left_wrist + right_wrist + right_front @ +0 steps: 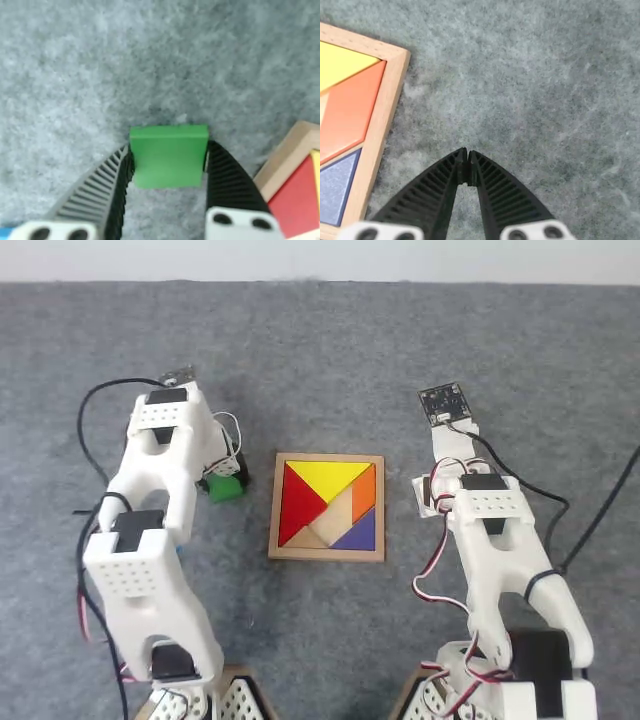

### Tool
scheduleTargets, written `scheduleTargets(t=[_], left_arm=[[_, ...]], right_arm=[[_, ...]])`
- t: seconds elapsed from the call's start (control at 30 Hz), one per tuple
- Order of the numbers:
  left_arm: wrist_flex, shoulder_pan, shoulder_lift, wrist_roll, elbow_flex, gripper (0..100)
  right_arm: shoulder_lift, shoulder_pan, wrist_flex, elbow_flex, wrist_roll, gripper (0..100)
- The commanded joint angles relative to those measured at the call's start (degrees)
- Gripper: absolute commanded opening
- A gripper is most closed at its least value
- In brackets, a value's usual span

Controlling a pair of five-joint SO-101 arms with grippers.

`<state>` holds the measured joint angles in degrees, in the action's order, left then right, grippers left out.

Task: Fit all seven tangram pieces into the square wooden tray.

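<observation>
Green piece [224, 487], a square, sat clamped on two opposite sides in the left claw [168, 149], over the carpet [330, 360] just off the tray [327, 555]'s left edge. From that claw the tray lay at about 3 o'clock in the high view, with a wood-coloured patch [330, 523] near its middle that may be the open slot, so the left arm was the nearer for the carry. Right claw [468, 154], off the tray's 3 o'clock side, was pinched shut on nothing.

High camera looks down — close wrist cameras both catch the tray [326, 556].
</observation>
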<state>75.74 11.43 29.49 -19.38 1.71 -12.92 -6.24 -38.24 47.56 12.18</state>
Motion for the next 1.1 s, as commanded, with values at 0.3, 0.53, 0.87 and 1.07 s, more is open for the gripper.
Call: scheduleTargets(t=[0.3,0.53,0.87,1.07], left_arm=[[1.41,-0.44,-21.71,-0.26,7.6,16],[3.16,-5.89,-28.75,4.22,10.59,16],[1.93,-20.48,-28.66,5.01,13.14,16],[-8.79,-24.44,-28.66,-8.44,20.62,16]], right_arm=[[-3.3,0.57,0.84,-0.18,-0.35,1.2],[-3.3,0.66,0.75,-0.18,-0.35,1.2],[-3.3,0.66,0.57,-0.35,-0.26,1.2],[-3.3,0.66,0.48,-0.44,-0.26,1.2]])
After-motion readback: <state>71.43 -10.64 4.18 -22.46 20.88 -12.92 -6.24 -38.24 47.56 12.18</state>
